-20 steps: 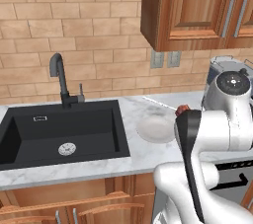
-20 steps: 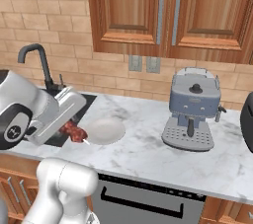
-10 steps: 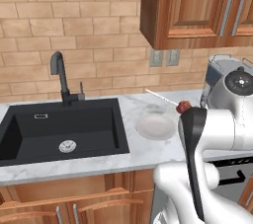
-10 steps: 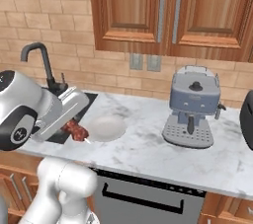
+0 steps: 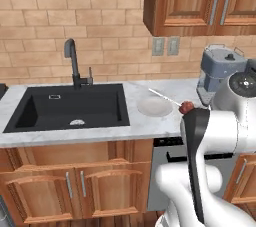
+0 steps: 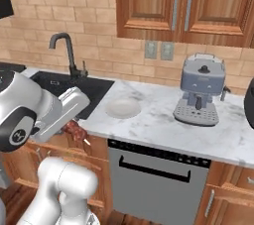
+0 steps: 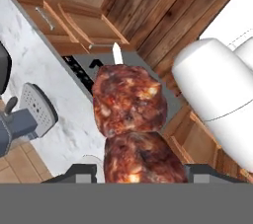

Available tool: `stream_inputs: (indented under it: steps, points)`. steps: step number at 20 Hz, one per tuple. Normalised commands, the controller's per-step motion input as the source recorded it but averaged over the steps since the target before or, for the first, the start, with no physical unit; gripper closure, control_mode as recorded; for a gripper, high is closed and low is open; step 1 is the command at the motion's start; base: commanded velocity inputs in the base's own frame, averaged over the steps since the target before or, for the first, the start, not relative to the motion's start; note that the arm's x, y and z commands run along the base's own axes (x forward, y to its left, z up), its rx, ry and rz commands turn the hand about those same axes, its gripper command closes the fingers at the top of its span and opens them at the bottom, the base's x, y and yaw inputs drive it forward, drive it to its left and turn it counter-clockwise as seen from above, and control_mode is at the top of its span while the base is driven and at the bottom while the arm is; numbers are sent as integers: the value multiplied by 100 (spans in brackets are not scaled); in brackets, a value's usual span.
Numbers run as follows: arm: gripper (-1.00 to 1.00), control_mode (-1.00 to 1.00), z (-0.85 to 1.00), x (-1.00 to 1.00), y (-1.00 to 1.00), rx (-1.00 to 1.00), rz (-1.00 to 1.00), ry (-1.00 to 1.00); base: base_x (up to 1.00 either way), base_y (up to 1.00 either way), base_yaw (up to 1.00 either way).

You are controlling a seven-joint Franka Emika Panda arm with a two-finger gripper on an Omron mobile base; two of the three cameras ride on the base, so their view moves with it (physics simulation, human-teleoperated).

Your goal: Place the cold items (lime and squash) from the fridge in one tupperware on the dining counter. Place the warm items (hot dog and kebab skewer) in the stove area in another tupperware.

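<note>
The kebab skewer (image 7: pixel 129 119), two browned meat chunks on a thin pale stick, fills the middle of the hand view, and my gripper (image 7: pixel 138 172) is shut on its lower chunk. From the right base view the kebab skewer (image 6: pixel 75 130) hangs at the gripper (image 6: pixel 71 123), in front of the counter edge and below its top. The left base view shows the kebab skewer (image 5: pixel 187 106) with its stick slanting up-left over a pale round dish (image 5: pixel 154 106). That pale round dish (image 6: pixel 121 107) sits on the marble counter beside the sink.
A black sink (image 5: pixel 75 107) with a dark faucet (image 5: pixel 73 63) lies left of the dish. A grey coffee machine (image 6: pixel 200 90) stands on the counter to the right. Below the counter are a steel dishwasher front (image 6: pixel 154 179) and wooden cabinet doors (image 5: pixel 75 186).
Both base views have pulled back from the counter, so the cabinets below now show. The kebab skewer stays in my grip and has come away from above the dish toward the counter edge.
</note>
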Motion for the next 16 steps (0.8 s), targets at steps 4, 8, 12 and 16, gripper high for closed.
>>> stream_inputs:
  steps: [4,8,12,16]
  points:
    - [100,100,0,0,0,0,0,0,-62,-19,33]
    - [100,100,0,0,0,0,0,0,-69,-47,37]
    - [100,100,0,0,0,0,0,0,-77,-74,30]
    - [100,100,0,0,0,0,0,0,-82,-60,18]
